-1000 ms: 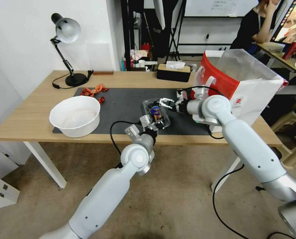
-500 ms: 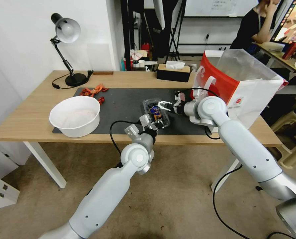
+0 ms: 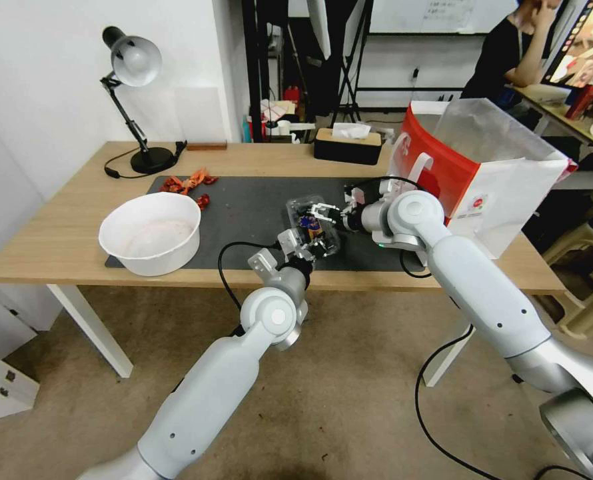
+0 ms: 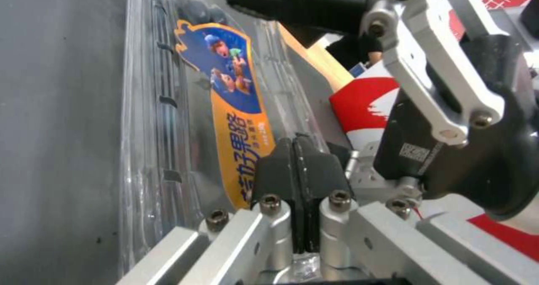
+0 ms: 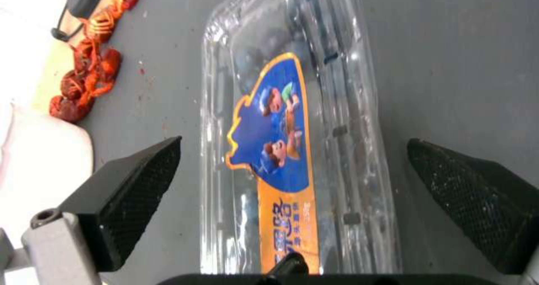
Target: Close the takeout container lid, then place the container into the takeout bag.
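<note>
Your left claw (image 4: pixel 299 201) is pinched shut on the near edge of the container (image 3: pixel 312 225); your right claw (image 5: pixel 292 205) gapes wide over it. Box sits just left of the bag (image 3: pixel 503 167).

Light wooden table (image 3: pixel 63 247), white legs. Directly on top: dark grey rectangular mat (image 3: pixel 250 200), black desk lamp (image 3: pixel 133 100), black tissue box (image 3: pixel 347 145), red-and-white paper takeout bag (image 3: pixel 490 180) at right end.
</note>
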You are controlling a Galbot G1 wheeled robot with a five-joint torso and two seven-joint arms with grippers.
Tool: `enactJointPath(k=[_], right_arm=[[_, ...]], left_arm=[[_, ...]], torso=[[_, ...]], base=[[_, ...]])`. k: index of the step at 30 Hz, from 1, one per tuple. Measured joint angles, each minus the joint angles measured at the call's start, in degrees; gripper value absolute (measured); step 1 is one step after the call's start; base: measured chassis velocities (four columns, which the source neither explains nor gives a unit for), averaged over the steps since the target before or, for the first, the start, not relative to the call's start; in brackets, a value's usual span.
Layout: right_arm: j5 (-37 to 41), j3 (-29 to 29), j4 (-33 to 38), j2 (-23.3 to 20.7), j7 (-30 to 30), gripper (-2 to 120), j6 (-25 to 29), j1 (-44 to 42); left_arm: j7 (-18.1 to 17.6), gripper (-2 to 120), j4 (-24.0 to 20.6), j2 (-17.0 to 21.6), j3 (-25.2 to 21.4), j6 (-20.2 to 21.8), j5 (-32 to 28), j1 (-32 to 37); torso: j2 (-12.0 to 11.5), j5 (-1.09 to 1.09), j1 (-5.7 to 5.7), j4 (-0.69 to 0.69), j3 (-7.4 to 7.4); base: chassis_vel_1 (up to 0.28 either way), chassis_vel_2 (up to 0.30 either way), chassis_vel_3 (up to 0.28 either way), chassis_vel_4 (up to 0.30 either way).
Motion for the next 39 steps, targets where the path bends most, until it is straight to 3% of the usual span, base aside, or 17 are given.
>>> enactJointPath(k=[6, 19, 24, 25, 29, 37, 39], right_arm=[[0.87, 0.0, -0.42, 0.42, 1.34, 85, 0.0, 0.0], [1.19, 0.85, -0.03, 0.26, 2.83, 38, 0.01, -1.11], [0.95, 1.91, 0.19, 0.38, 2.43, 22, 0.01, -1.7], [0.86, 2.59, 0.21, 0.58, 2.16, 13, 0.01, -1.86], [0.85, 4.07, 0.53, 0.84, 1.33, 0, 0.02, -2.05], [0.28, 6.06, 0.69, 0.8, -1.53, 0, 0.02, -3.12], [-0.04, 6.86, 0.8, 0.78, -2.87, 0, 0.02, -3.69]], left_arm=[[0.0, 0, -0.25, 0.08, -0.11, -0.01, 0.0, 0.02], [0.04, 0, -1.06, 0.91, -0.82, -0.04, -0.07, 0.35], [0.21, 0, -2.93, 1.88, -1.62, -0.05, -0.07, 1.25], [0.48, 0, -4.57, 2.96, -2.47, -0.05, 0.25, 2.15], [1.69, 0, -8.81, 6.18, -5.4, -0.06, 1.85, 5.47], [6.79, 0, -16.52, 14.04, -13.05, -1.49, 10.47, 17.56], [8.5, 0, -18.31, 16.1, -15.35, -3.44, 15.59, 23.23]], torso=[[0.0, 0.0, 0.0, 0.01, 0.0], [0.0, 0.01, 0.0, 0.0, -0.01], [0.0, 0.0, 0.0, 0.0, -0.01], [0.0, 0.0, 0.0, 0.0, -0.01], [0.0, -0.01, 0.0, 0.01, -0.01], [0.01, -0.02, 0.0, 0.02, -0.01], [0.01, -0.01, -0.02, 0.03, -0.01]], base=[[0.0, 0.0, 0.0, 0.0], [0.0, 0.0, 0.0, 0.0], [0.0, 0.0, 0.0, 0.0], [0.0, 0.0, 0.0, 0.0], [0.0, 0.0, 0.0, 0.0], [0.0, 0.0, 0.0, 0.0], [0.0, 0.0, 0.0, 0.0]])
